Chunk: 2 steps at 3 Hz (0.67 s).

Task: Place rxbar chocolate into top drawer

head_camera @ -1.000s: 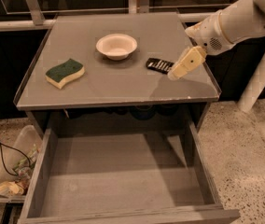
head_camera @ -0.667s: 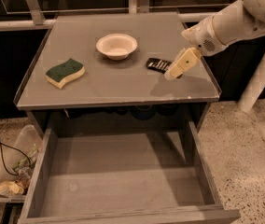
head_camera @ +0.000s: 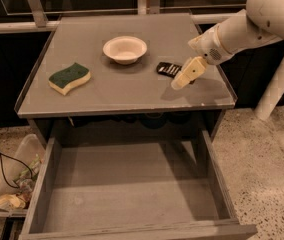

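The rxbar chocolate (head_camera: 168, 69), a small black bar with pale lettering, lies flat on the grey table top right of the bowl. My gripper (head_camera: 186, 75) hangs from the white arm coming in from the upper right; it is just right of and slightly in front of the bar, close above the table, and covers the bar's right end. The top drawer (head_camera: 132, 194) is pulled out wide below the table front, a shallow grey box with nothing in it.
A white bowl (head_camera: 125, 49) sits at the table's middle back. A green-and-yellow sponge (head_camera: 70, 77) lies at the left. The table (head_camera: 122, 91) has a low raised rim. A bin with rubbish (head_camera: 15, 184) and a cable are on the floor left.
The gripper has moved left and a little down toward the bar, now overlapping its right end. The bar, bowl, sponge and drawer have not moved.
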Tool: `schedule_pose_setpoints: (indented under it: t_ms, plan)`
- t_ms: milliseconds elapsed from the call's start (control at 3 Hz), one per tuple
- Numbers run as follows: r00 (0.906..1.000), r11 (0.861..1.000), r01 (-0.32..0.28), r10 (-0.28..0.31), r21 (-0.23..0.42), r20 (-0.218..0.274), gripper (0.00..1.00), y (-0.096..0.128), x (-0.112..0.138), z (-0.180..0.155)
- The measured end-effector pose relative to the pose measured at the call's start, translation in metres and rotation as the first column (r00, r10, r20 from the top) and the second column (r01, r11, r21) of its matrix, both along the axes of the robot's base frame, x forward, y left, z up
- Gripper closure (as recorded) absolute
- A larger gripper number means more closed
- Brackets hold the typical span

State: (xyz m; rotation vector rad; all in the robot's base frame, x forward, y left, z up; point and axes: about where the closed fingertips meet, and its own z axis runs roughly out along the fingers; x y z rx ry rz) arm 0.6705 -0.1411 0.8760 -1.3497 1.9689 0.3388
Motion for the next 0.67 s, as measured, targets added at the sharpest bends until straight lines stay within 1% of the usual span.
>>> schedule_pose_setpoints:
  t_ms: [667]
  plan:
    - [0.9990,1.000,-0.004,0.004,-0.009,-0.045,0.00,0.006,0.019,-0.026]
